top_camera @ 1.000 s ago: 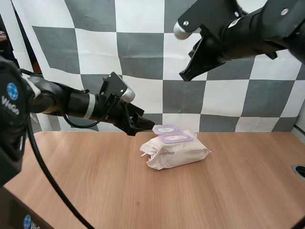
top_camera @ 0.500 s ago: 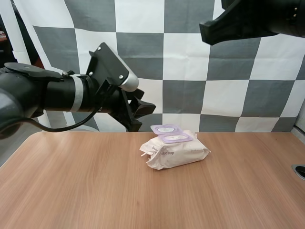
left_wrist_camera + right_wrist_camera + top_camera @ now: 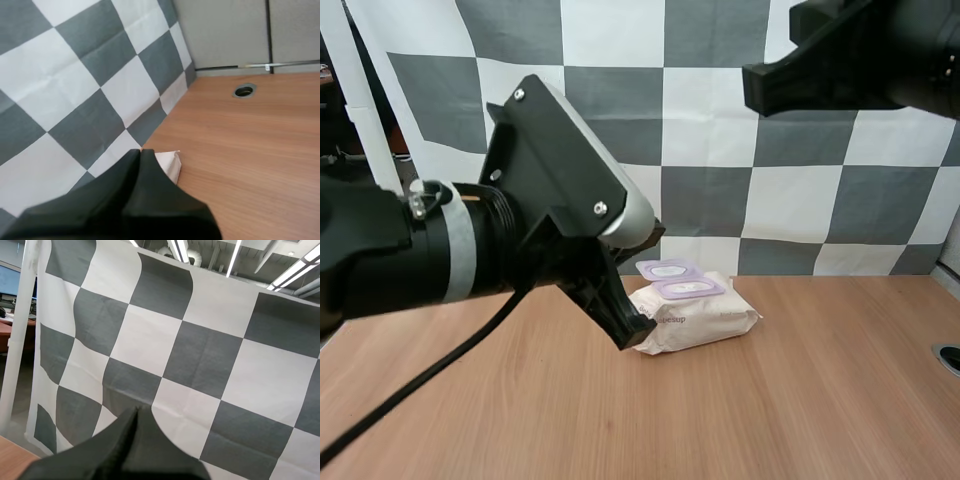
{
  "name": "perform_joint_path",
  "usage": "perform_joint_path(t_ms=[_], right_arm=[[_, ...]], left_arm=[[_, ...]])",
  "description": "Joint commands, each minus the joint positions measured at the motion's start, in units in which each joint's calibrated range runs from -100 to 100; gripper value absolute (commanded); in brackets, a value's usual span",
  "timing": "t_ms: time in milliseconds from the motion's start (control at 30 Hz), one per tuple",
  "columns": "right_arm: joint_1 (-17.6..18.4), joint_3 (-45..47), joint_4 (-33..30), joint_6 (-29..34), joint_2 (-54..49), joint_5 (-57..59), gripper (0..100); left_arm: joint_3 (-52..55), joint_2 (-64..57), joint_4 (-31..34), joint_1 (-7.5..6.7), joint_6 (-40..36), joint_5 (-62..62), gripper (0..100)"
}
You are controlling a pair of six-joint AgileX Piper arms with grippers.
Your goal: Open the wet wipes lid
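Observation:
The white pack of wet wipes (image 3: pixel 705 318) lies on the table at mid-right. Its purple lid flap (image 3: pixel 666 270) is folded back behind the purple-rimmed opening (image 3: pixel 688 289). My left gripper (image 3: pixel 632 327) is high above the table, nearer the camera than the pack, at the tip of the big black arm, which hides the pack's left end. In the left wrist view the left gripper (image 3: pixel 140 151) is shut into one dark wedge with nothing in it, and a corner of the pack (image 3: pixel 169 164) shows just past the tip. My right arm (image 3: pixel 850 60) hangs high above the pack. The right gripper (image 3: pixel 136 410) is shut and holds nothing.
The wooden table (image 3: pixel 800 400) stretches in front of and to the right of the pack. A round cable hole (image 3: pixel 950 358) is set into the table near its right edge, also seen as the hole (image 3: pixel 244 90) beyond the pack.
My left arm has drawn back from the lid toward the camera, and its fingers have gone from open to shut. The right arm rose and shifted right. The pack stayed put.

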Motion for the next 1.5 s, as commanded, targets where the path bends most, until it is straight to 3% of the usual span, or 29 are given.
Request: perform_joint_path(t_ms=[0,267,333,433,567,667,800,1000,1067,1167,1333,1467], right_arm=[[-0.02,7.5,-0.27,0.0,-3.04,-6.8,0],[-0.02,27.82,-2.48,-0.11,-12.21,-37.05,0],[-0.02,32.75,-3.05,-0.09,-12.36,-39.51,0],[-0.02,38.77,-2.63,-0.09,-12.36,-39.73,0],[-0.02,46.4,-3.03,-0.29,-12.36,-39.73,0],[-0.02,53.46,-3.03,-0.29,-13.4,-40.15,0],[-0.37,66.54,-2.21,1.16,-16.32,-49.81,0],[-1.24,66.96,-1.86,3.52,-17.97,-47.44,0],[-1.24,66.96,-2.22,3.51,-17.97,-46.07,0],[-1.24,66.96,-3.05,3.51,-17.97,-43.36,0],[-1.57,66.96,-3.05,3.51,-17.97,-40.74,0],[-2.26,66.96,-2.92,3.72,-17.97,-35.08,0]], left_arm=[[5.56,-28.05,-3.73,-0.04,-1.86,-45.38,0],[18.45,-28.05,-5.75,-0.04,-1.97,-67.53,0],[22.42,-28.05,-5.4,-0.66,-1.97,-76.41,0],[29.9,-28.05,-5.4,-2.73,-1.97,-88.48,0],[37.36,-28.05,-5.4,-4.27,-1.88,-94.77,0],[43.69,-28.05,-6.74,-4.47,-2.24,-105.72,0],[43.69,-28.05,-9.07,-4.47,-1.99,-100.31,0],[43.69,-28.05,-19.8,-4.21,1.81,-103.88,0],[43.69,-28.05,-27.18,-4.21,8.05,-105.17,0],[43.69,-28.05,-42.21,-4.38,25.87,-109.32,0],[43.69,-28.05,-42.21,-5.3,24.35,-121.56,0],[43.69,-28.05,-42.21,-5.38,23.1,-118.38,0]])
